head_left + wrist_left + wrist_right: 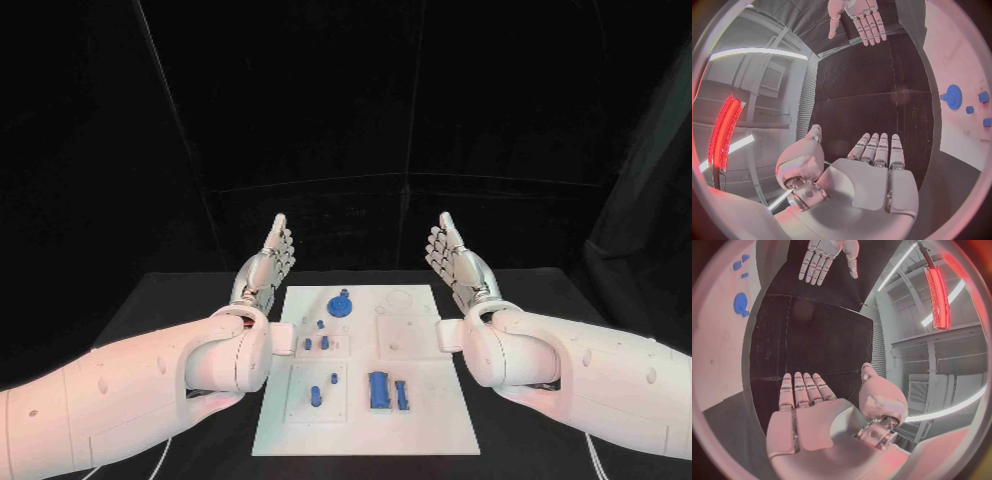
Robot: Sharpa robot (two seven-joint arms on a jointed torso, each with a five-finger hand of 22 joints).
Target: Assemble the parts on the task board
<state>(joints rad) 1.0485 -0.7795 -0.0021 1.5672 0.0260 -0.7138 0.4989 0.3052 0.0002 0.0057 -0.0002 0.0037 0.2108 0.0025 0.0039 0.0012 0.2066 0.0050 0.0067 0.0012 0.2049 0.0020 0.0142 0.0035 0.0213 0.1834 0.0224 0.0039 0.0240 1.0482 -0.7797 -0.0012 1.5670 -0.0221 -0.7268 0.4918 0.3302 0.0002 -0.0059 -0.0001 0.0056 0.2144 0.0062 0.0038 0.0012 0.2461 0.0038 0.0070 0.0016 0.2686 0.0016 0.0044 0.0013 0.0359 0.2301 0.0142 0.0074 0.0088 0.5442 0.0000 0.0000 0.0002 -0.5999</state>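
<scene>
1. Head view: the white task board [364, 425] lies flat on the black tabletop [173, 300], between the two arms.
2. Head view: left hand [265, 265] is up above the tabletop, just past the board's far left corner. Its fingers [278, 232] are straight, close side by side, pointing away from the robot. It holds nothing.
3. Head view: right hand [459, 262] is the same on the other side, fingers straight & flat, nothing in them.
4. Head view: small blue parts sit on the board, nearer the robot than both sets of fingertips. A round blue gear [340, 304] is at the far end, between the 2 hands. Little blue pegs [316, 343] are in the middle. A bigger blue block [379, 389] stands at the near end w/ a thin blue piece [401, 395] just beside it.
5. Left wrist view: left hand's palm is flat, fingers stretched out over the dark tabletop, thumb [803, 155] off to one side. No part touches them. The gear [953, 96] & board are well off to the side of the fingers. The right hand [859, 16] shows far across, fingers spread.
6. Right wrist view: right hand [807, 420] flat & bare too. Gear [741, 303] off to the side. Left hand [824, 257] far across, fingers apart.
</scene>
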